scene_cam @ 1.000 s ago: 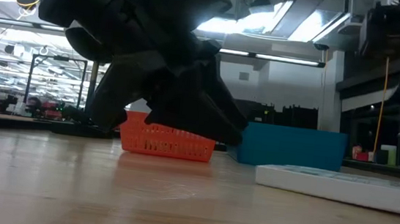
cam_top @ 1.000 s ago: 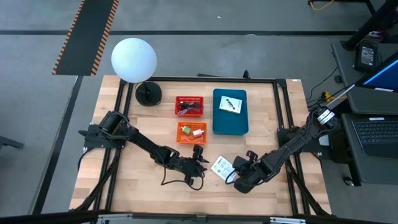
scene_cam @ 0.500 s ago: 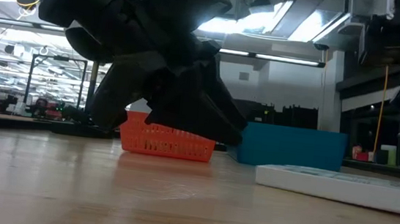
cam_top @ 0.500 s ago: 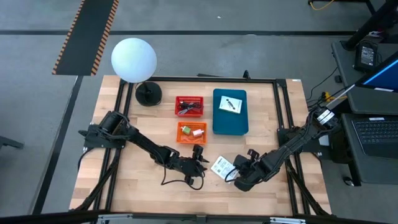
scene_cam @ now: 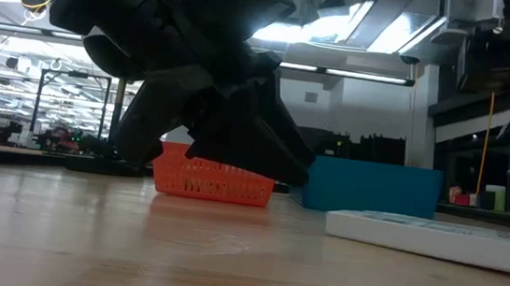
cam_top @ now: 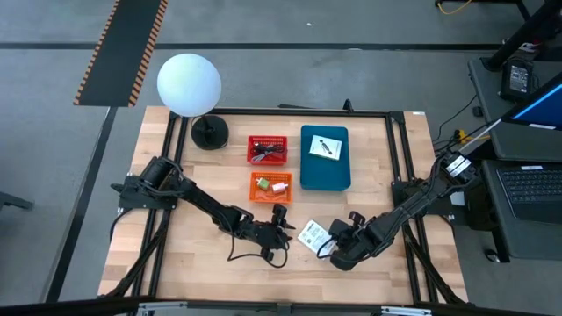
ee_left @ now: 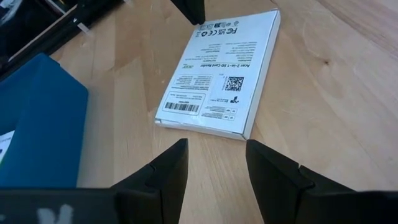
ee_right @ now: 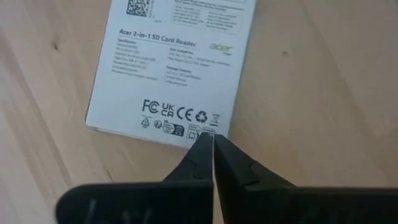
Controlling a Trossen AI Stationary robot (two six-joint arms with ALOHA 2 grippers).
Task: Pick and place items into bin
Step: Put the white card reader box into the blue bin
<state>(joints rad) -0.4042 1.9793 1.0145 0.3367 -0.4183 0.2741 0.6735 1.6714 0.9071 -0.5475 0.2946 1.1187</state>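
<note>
1. Your right gripper (ee_right: 212,144) is low over the bench (cam_top: 193,254), fingers (ee_right: 242,168) pressed together with nothing between them. Their tips sit right at the near edge of the white packet (ee_right: 174,68), at the printed certification marks; I can't tell whether they touch it.
2. Your left gripper (ee_left: 214,165) has its fingers (ee_left: 163,171) apart and empty. The same white packet (ee_left: 221,74) lies flat on the bench just ahead of them, label up.
3. From above, that packet (cam_top: 312,234) lies between your two grippers, left gripper (cam_top: 283,230) on one side, right gripper (cam_top: 332,244) on the other.
4. Blue bin (cam_top: 325,158) is beyond both sets of fingers, with a second white packet (cam_top: 325,147) already inside.
5. Orange basket (cam_top: 270,186) sits just past your left fingers and the red basket (cam_top: 267,149) behind that. Both hold small items.
6. Your left arm's own black cable loops beside your left gripper.
</note>
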